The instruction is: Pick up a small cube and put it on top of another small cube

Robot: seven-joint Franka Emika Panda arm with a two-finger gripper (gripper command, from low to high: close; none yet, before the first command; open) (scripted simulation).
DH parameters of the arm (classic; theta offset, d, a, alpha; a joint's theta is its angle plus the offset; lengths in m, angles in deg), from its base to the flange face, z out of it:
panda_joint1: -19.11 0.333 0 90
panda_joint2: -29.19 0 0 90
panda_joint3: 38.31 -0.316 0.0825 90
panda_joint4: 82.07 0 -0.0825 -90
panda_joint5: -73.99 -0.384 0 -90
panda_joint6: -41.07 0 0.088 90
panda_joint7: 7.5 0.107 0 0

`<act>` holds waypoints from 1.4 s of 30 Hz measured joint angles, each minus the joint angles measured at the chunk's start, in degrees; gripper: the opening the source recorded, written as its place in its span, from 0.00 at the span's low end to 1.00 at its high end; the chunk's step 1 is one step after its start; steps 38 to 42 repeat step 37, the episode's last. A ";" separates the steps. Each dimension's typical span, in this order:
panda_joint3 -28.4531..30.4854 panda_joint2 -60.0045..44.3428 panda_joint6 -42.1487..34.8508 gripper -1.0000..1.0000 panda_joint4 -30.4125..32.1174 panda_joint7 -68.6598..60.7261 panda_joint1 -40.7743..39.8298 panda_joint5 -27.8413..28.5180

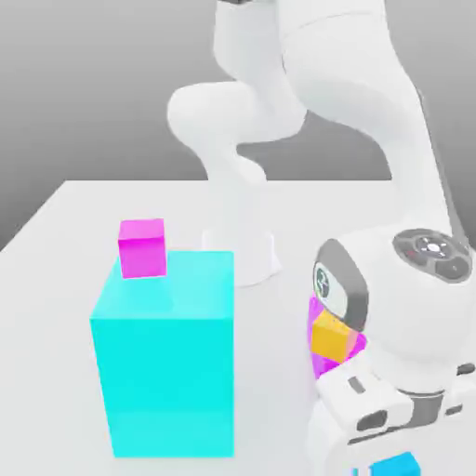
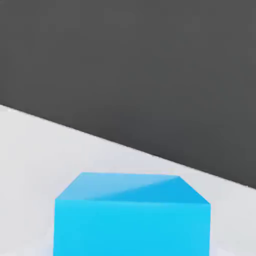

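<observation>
White table (image 1: 56, 218); arm hides a small part of orange cube (image 1: 330, 337).

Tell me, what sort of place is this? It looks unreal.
Most likely a computer simulation of a robot test bench, not a real room: a plain white table against a blank grey backdrop, flat-coloured blocks such as the big cyan block with a magenta cube on it, and a white arm.

occluded: orange cube (image 1: 332, 337) and magenta block (image 1: 324, 361) part-covered by arm's wrist housing | cut off: blue cube (image 1: 394, 464) at exterior view's lower edge, likewise blue cube (image 2: 131, 215) in hand view | arm's upper links cropped at top
</observation>
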 joint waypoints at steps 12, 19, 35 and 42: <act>8.20 16.54 -6.73 0.00 5.75 19.17 -2.18 3.31; 9.93 30.87 -15.78 0.00 10.01 32.78 -8.20 13.39; 19.50 52.75 -31.18 1.00 20.84 28.67 -15.96 4.61; 19.50 52.75 -31.17 1.00 20.84 28.66 -15.96 4.60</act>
